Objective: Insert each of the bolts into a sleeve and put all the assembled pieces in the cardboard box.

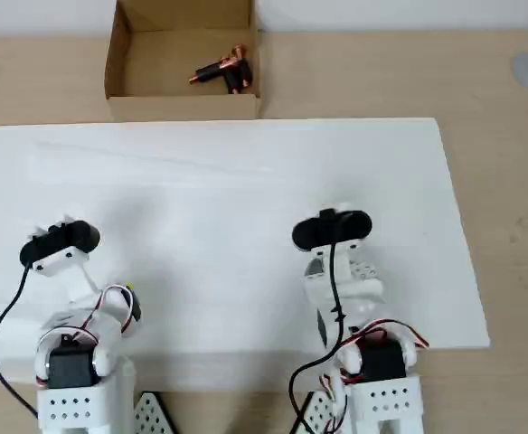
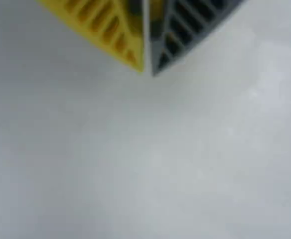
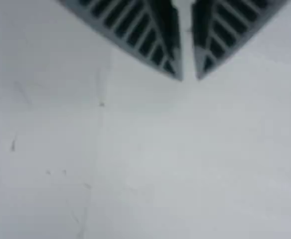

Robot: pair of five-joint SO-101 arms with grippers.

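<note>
Fingers (image 2: pixel 110 30) of left gripper (image 2: pixel 146 70) tip to tip, yellow against grey, gripping nothing, low over the white sheet (image 1: pixel 246 181). Right gripper (image 3: pixel 188 74): thin slit between the tips, likewise empty. Assembled pieces (image 1: pixel 221 68) (copper and black) inside the cardboard box (image 1: pixel 117 63) at the far edge of the surface (image 1: pixel 508 181), the longest lying crosswise, slightly aslant.

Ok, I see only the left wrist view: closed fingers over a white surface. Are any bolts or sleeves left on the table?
Observer: All the copper and black pieces I see lie inside the cardboard box.
Operator: Where is the box?
Observer: On the wooden table, just beyond the far edge of the white sheet.
Operator: Does the right gripper hold something?
Observer: No, the right gripper hangs over bare sheet, holding nothing.
</note>
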